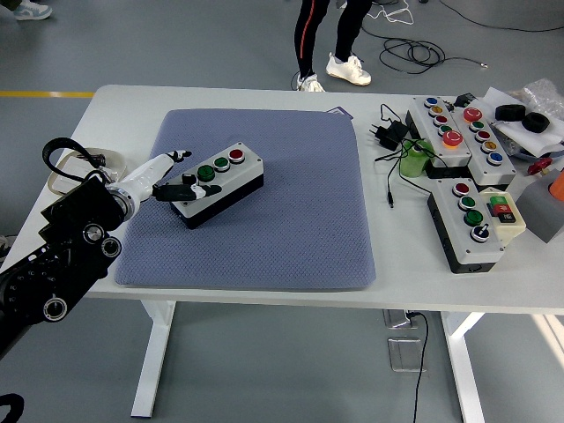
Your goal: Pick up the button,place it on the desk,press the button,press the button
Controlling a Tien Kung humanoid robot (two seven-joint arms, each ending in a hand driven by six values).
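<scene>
A grey-lidded button box point(227, 181) with a black base lies slanted on the blue-grey mat point(273, 229). Its lid carries two green buttons and a red one point(237, 156) in a row. My left hand point(180, 172), white with black fingertips, reaches in from the left to the box's left end. One dark fingertip point(187, 187) lies over the leftmost knob, hiding only its lower part. Another finger point(179, 155) points past the box's far corner. The fingers are spread and grasp nothing. My right arm is out of view.
Two long button boxes point(458, 132) and a black-sided one point(473, 220) sit at the right, with a green object point(414, 161), a plug adapter point(388, 134) and cables. A white tray point(70, 172) lies behind my left arm. A person's legs point(328, 40) stand beyond the table.
</scene>
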